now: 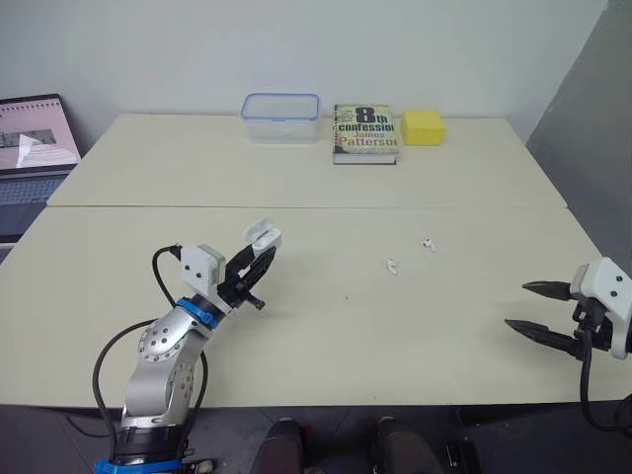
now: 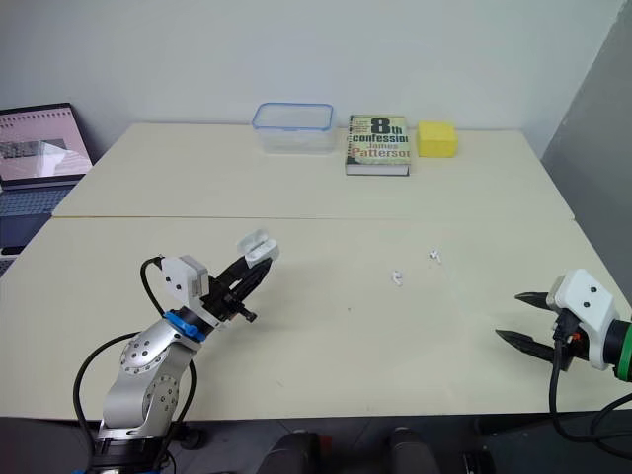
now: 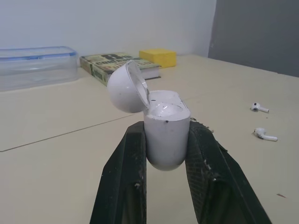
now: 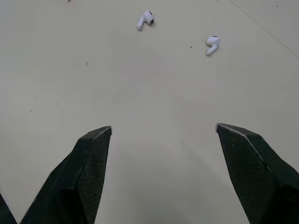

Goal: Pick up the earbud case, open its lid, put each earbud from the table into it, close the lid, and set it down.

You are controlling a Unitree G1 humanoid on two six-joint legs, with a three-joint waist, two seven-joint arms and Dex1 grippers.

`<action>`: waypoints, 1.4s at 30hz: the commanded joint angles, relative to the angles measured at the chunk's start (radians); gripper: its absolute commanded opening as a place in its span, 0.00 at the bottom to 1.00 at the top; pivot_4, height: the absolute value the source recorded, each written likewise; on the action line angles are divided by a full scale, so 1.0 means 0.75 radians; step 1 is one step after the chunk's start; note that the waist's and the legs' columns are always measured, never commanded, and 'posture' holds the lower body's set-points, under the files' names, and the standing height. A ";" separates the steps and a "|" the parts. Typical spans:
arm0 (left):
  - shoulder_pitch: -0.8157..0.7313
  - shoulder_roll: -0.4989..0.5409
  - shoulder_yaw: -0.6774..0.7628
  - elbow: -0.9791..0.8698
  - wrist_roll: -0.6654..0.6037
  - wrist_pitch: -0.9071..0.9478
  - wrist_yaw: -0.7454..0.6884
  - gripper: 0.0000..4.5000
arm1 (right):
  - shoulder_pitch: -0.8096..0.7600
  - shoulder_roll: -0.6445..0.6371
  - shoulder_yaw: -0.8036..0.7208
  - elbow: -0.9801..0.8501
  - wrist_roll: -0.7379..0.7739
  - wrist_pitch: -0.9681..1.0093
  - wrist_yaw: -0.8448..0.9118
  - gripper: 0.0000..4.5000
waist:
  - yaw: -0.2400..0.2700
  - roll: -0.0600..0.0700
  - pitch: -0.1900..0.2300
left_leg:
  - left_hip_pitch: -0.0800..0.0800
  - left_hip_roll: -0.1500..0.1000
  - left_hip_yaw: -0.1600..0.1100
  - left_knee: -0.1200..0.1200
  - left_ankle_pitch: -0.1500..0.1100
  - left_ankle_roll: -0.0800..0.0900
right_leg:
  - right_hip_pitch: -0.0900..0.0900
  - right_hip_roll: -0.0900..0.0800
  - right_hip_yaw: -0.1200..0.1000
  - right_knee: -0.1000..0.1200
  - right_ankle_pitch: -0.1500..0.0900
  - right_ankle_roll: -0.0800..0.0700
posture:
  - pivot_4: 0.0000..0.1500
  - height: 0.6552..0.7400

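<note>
Case (image 3: 166, 135), lid open, is pinched in the left gripper (image 1: 265, 255) above the table (image 1: 296, 178). Two earbuds (image 1: 392, 266) (image 1: 429, 243) lie between it and the wide-spread right gripper (image 1: 515, 306). Box (image 1: 281, 118), book (image 1: 365, 132) and sponge (image 1: 423, 126) sit far back.

Far edge of surface (image 1: 296, 183): clear lidded container (image 1: 281, 117), book (image 1: 365, 132) beside it, yellow block (image 1: 423, 126) next. Open laptop (image 1: 35, 148) off left side.

Head pair: high over the table's (image 1: 474, 326) near edge, facing forward and down; both eyes share everything up to the book (image 1: 365, 133) at the far edge.
Left wrist: low, very close to the earbud case (image 3: 166, 128), facing the far right corner.
Right wrist: close above the tabletop, angled down; shares the earbuds (image 4: 145, 19) (image 4: 211, 44) with the left wrist.
</note>
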 commanded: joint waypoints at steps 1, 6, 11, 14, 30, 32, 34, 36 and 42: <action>-0.002 0.013 0.002 -0.077 -0.009 -0.011 -0.005 0.17 | -0.012 -0.036 -0.018 0.018 0.009 -0.021 0.017 1.00 | 0.000 0.000 0.000 | 0.000 0.000 0.000 0.000 0.000 0.000 | 0.000 0.000 0.000 0.000 0.000 0.000 | 1.00 1.00; -0.008 0.038 -0.012 -0.088 -0.019 0.000 -0.049 0.17 | -0.039 -0.034 -0.001 0.023 0.018 -0.024 0.011 1.00 | 0.000 0.000 0.000 | 0.000 0.000 0.000 0.000 0.000 0.000 | 0.000 0.000 0.000 0.000 0.000 0.000 | 1.00 1.00; -0.013 0.061 -0.032 -0.086 -0.052 0.021 -0.129 0.17 | -0.086 -0.007 0.055 -0.026 0.036 -0.008 -0.025 1.00 | -0.001 0.000 0.000 | 0.000 0.000 0.000 0.000 0.000 0.000 | 0.000 0.000 0.000 0.000 0.000 0.000 | 1.00 1.00; -0.016 0.079 -0.058 -0.088 -0.079 0.048 -0.195 0.17 | -0.110 0.007 0.090 -0.067 0.059 0.023 -0.046 1.00 | -0.001 0.000 0.000 | 0.000 0.000 0.000 0.000 0.000 0.000 | 0.000 0.000 0.000 0.000 0.000 0.000 | 1.00 1.00; -0.123 0.078 -0.081 0.076 -0.056 0.000 -0.274 0.17 | -0.689 0.599 0.838 0.035 -0.239 0.271 -0.731 1.00 | -0.010 -0.001 -0.001 | 0.000 0.001 0.000 -0.001 0.000 0.000 | -0.002 0.001 0.000 0.001 0.000 0.000 | 1.00 1.00; -0.126 0.075 -0.084 0.082 -0.052 -0.007 -0.275 0.17 | -0.745 0.685 0.885 0.139 -0.297 0.261 -0.803 1.00 | -0.009 -0.001 -0.001 | -0.001 0.000 0.000 -0.001 0.000 0.000 | -0.002 0.001 0.000 0.001 0.000 0.000 | 1.00 1.00; -0.126 0.074 -0.088 0.081 -0.049 -0.012 -0.274 0.17 | -0.780 0.745 0.909 0.235 -0.346 0.235 -0.861 1.00 | 0.000 -0.002 -0.001 | -0.001 0.000 -0.001 -0.001 0.000 0.000 | -0.002 0.000 0.000 0.000 0.001 -0.002 | 1.00 1.00; -0.125 0.072 -0.091 0.078 -0.048 -0.010 -0.270 0.17 | -0.803 0.786 0.919 0.320 -0.383 0.211 -0.902 1.00 | 0.001 -0.002 -0.001 | -0.002 0.000 -0.002 -0.001 0.000 0.000 | -0.002 0.000 -0.001 0.000 0.002 -0.003 | 1.00 1.00; -0.108 0.066 -0.100 0.049 -0.046 0.001 -0.259 0.17 | -0.815 0.842 0.900 0.437 -0.427 0.204 -0.974 1.00 | -0.005 -0.002 -0.001 | -0.001 0.000 -0.001 -0.001 0.000 0.000 | -0.002 0.000 0.000 0.001 0.002 -0.003 | 1.00 1.00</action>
